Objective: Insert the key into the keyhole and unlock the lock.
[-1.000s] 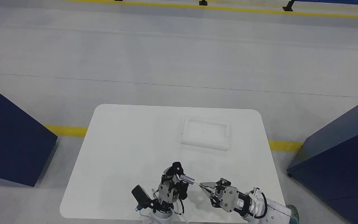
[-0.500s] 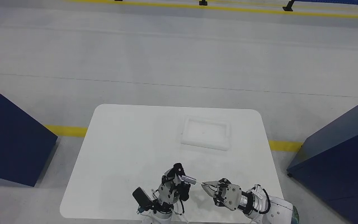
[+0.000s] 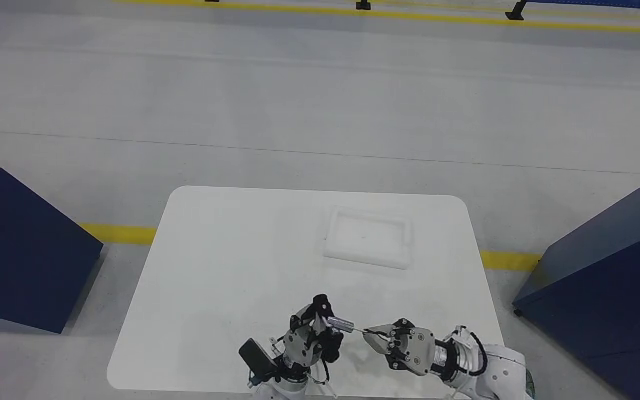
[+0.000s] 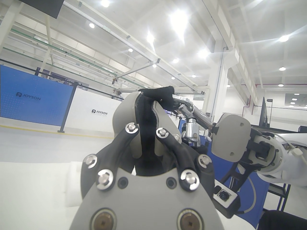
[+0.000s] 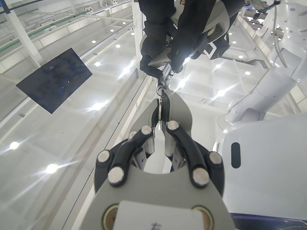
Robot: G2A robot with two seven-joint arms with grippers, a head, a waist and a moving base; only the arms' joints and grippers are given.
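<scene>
Tray (image 3: 367,238) on table (image 3: 220,280), well apart from lock (image 3: 337,322)

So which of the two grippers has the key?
The right gripper, shut on the thin flat key; the left gripper is instead shut on the chrome lock.

**A large industrial hall**

A wide, smooth grey floor (image 3: 300,100) marked with yellow painted lines (image 3: 120,234) is seen around a white rounded table (image 3: 230,260). A high white beamed ceiling with round lamps (image 4: 215,13), blue and white barrier panels (image 4: 36,96) and dark blue partition screens (image 3: 40,260) are shown.
</scene>
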